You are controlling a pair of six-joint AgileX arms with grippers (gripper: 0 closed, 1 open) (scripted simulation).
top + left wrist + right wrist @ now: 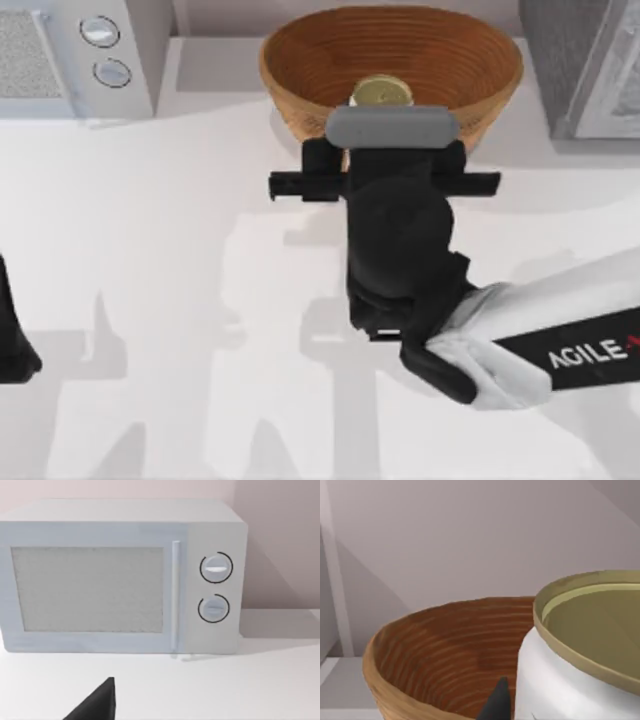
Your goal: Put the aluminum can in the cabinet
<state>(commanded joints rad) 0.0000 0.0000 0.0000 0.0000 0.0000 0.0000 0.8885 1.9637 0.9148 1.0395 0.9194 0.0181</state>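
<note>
A white counter (180,300) is seen from above, marked with soft grey shadows. A pale microwave (80,55) with two round dials is set at the upper left of the frame, and the corner of a grey cabinet (585,65) is seen at the upper right. A brown woven basket (300,60) is placed at the upper centre, between them, against the back edge of the counter.

The right arm (560,345), white with white lettering on a black band, is stretched in from the lower right of the frame, and its black wrist is held just in front of the basket. The right gripper (385,150) is hidden under a grey block at the wrist, so whether its fingers are spread or pinching something cannot be told. The aluminum can (381,94) is seen by its dull gold round top just beyond that block, over the near part of the basket. In the right wrist view the can's white body and gold rim are shown very close, with the ribbed inside of the basket behind it and a plain grey wall beyond.

The left arm (15,345) is parked at the left edge of the frame. In the left wrist view the microwave's front, door handle and dials are shown on the counter before a pale pinkish wall.
</note>
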